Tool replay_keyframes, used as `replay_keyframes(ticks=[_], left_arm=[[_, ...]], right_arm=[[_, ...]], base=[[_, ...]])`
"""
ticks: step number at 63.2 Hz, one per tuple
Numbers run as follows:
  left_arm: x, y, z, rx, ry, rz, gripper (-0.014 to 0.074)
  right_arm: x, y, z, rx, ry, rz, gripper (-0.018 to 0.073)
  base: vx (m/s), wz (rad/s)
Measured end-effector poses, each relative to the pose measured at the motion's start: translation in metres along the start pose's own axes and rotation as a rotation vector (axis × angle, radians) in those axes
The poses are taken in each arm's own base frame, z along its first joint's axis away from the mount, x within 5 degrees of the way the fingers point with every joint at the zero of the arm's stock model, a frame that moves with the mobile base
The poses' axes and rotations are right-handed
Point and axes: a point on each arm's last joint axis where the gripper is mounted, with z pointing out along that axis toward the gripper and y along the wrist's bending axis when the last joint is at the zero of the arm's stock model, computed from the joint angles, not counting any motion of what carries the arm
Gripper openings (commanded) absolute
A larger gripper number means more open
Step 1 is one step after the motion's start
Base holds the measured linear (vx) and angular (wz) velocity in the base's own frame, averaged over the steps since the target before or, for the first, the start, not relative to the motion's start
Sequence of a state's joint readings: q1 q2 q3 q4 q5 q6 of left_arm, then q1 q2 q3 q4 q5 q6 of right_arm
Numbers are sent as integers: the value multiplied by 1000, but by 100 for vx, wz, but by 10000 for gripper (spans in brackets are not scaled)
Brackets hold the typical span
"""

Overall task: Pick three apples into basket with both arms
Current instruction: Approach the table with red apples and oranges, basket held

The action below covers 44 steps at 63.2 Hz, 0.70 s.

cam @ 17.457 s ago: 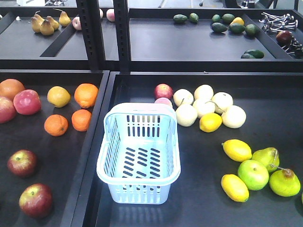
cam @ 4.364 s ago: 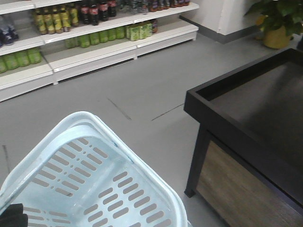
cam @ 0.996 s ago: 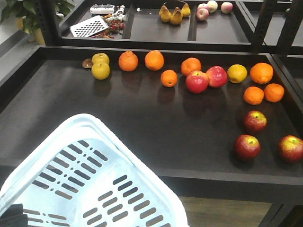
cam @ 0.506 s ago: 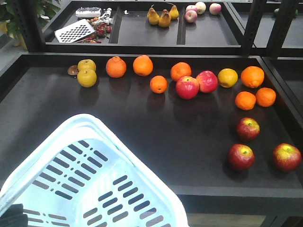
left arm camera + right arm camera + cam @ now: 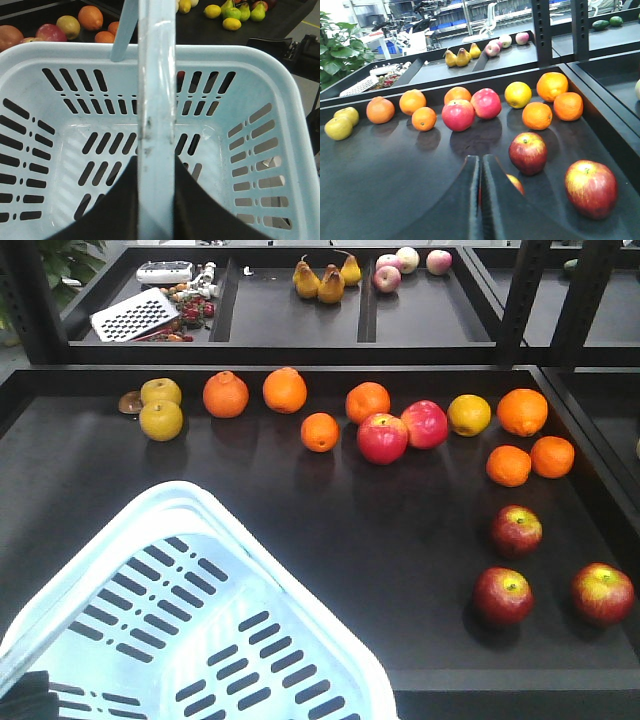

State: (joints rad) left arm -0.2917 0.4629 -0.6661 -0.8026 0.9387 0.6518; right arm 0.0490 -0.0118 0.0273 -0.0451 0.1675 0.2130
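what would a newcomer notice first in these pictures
The big pale blue basket fills the front view's lower left, its handle clamped between the left fingers. To its right, three dark red apples sit at the right front of the black tray, with oranges lined along its back.

In the front view the basket (image 5: 150,530) is cut by the near and left edges, so we see only its far corner. A dark shape (image 5: 22,698) in the near left corner is cropped too short for us to name. The small bits (image 5: 190,302) beside the grater (image 5: 135,315) on the far shelf are too small to tell.

From the left wrist, the handle (image 5: 156,75) and the left fingers (image 5: 115,205) on either side of it cover the middle of the basket floor, and the near edge crops the fingers.

From the right wrist, the right fingers (image 5: 470,200), pressed nearly together, hide most of one apple (image 5: 516,183). A pale fruit (image 5: 637,89) is cut off at the right edge.
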Motion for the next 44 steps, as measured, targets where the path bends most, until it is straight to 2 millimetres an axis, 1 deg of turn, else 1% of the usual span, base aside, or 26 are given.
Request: replay_keyframes(ticks=[44], left_arm=[[0,0,0,0,0,0,-6]], right_arm=[[0,0,0,0,0,0,-4]], base=[[7,-3]])
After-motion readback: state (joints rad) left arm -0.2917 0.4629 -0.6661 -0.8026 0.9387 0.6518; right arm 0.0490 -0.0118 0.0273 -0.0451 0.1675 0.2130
